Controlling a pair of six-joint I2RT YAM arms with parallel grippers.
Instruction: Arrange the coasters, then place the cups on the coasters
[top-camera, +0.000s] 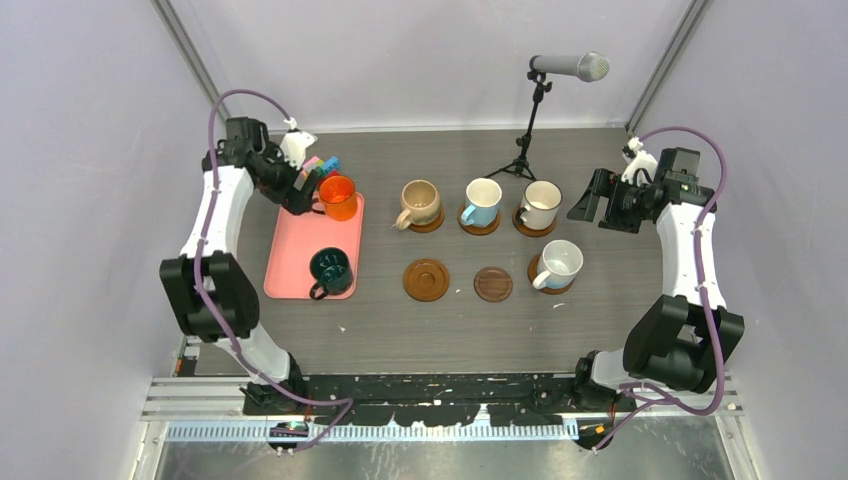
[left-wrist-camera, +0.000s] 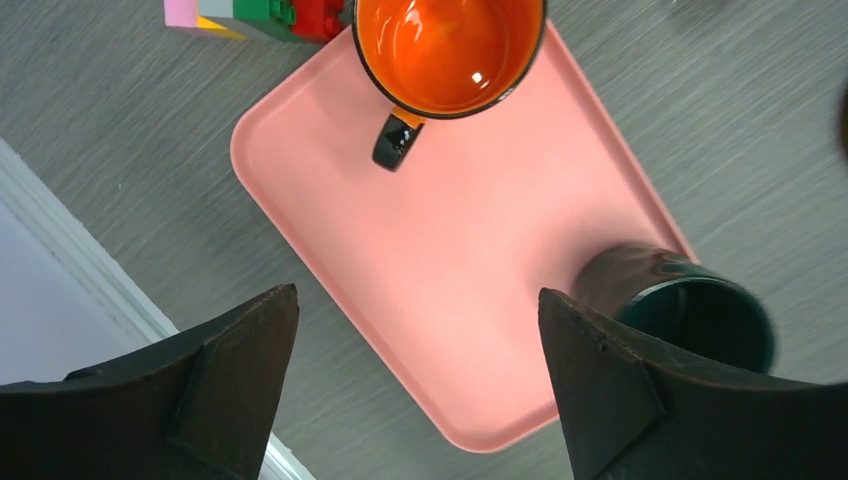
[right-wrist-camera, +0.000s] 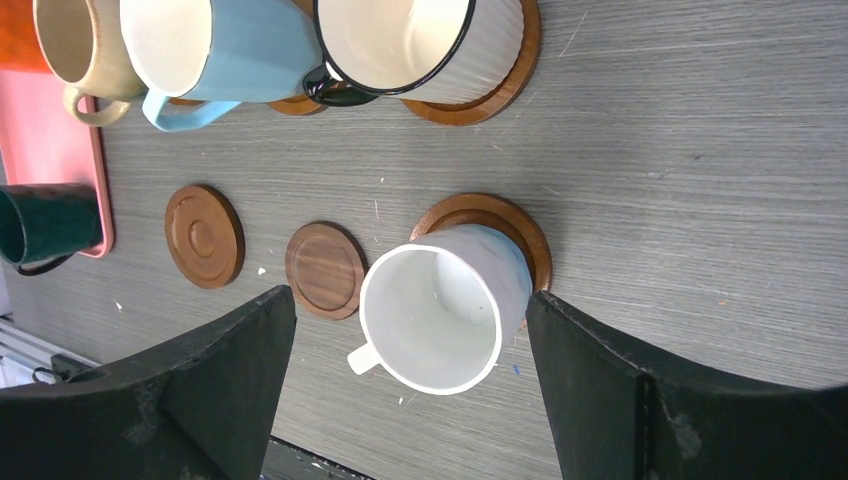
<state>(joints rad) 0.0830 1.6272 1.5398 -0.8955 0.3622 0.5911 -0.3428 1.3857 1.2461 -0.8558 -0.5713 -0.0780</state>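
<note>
Left fingers (left-wrist-camera: 225, 385) and right fingers (right-wrist-camera: 190, 385) released, empty.
Top view: beige cup (top-camera: 419, 203), blue cup (top-camera: 483, 201), cream cup (top-camera: 541, 204), white cup (top-camera: 560, 263) on coasters (top-camera: 479, 229); two bare coasters (top-camera: 427, 279) (top-camera: 493, 284); orange cup (top-camera: 338, 196), green cup (top-camera: 330, 268) on pink tray (top-camera: 295, 250). Left wrist: pink tray beneath. Right wrist: white cup beneath.

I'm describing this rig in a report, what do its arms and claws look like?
Both the left arm and right arm have white link shells with black joints. A purple cable loops along each. The left claw and right claw each have two broad black wedge-shaped fingers.
</note>
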